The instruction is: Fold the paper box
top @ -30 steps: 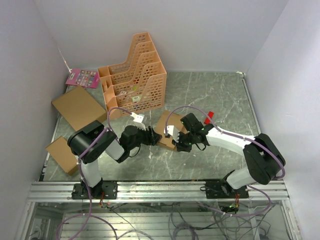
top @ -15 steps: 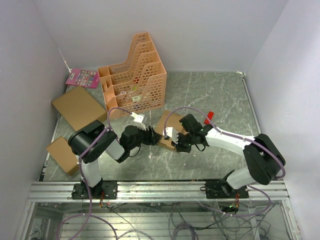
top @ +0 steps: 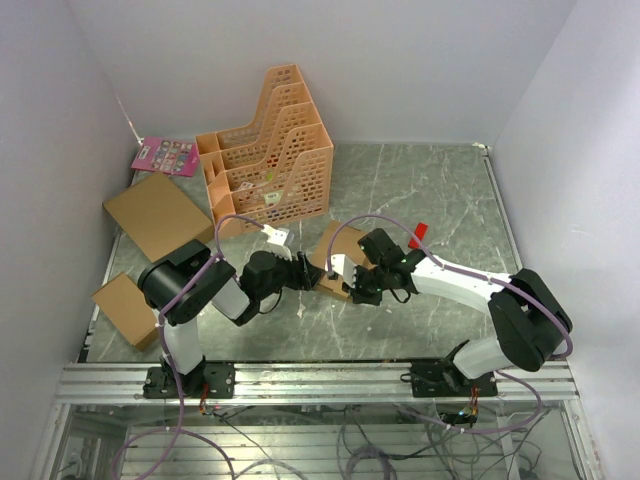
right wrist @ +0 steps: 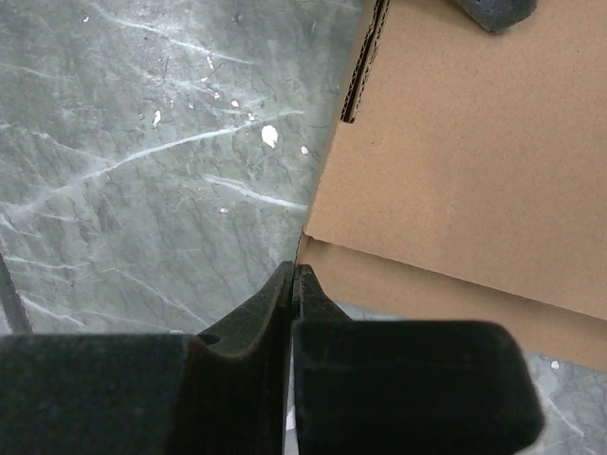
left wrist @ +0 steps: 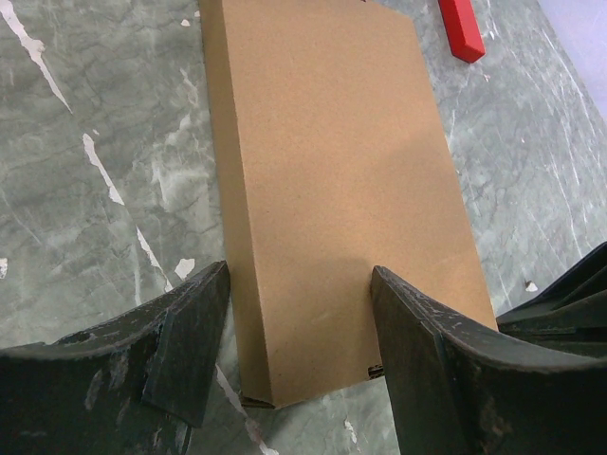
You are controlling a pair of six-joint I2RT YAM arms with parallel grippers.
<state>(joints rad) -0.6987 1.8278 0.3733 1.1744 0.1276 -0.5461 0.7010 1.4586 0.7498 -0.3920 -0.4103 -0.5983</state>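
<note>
The paper box (top: 335, 255) lies folded shut, a flat brown rectangle on the marble table between my two arms. In the left wrist view the paper box (left wrist: 332, 190) runs away from me, and my left gripper (left wrist: 302, 284) is open, one finger left of its near left corner, the other over the box. My left gripper (top: 308, 276) sits at the box's left end. My right gripper (top: 352, 282) is shut, its tips at the box's near corner. In the right wrist view my right gripper (right wrist: 296, 272) touches the corner of the paper box (right wrist: 474, 142) and grips nothing visible.
An orange file rack (top: 270, 150) stands behind the box. A larger flat cardboard box (top: 158, 213) and a smaller one (top: 125, 308) lie at the left. A red block (top: 418, 233) lies right of the paper box. A pink card (top: 165, 155) lies at the far left.
My right gripper has stayed at the box's near corner. The left arm and the box have barely moved.
</note>
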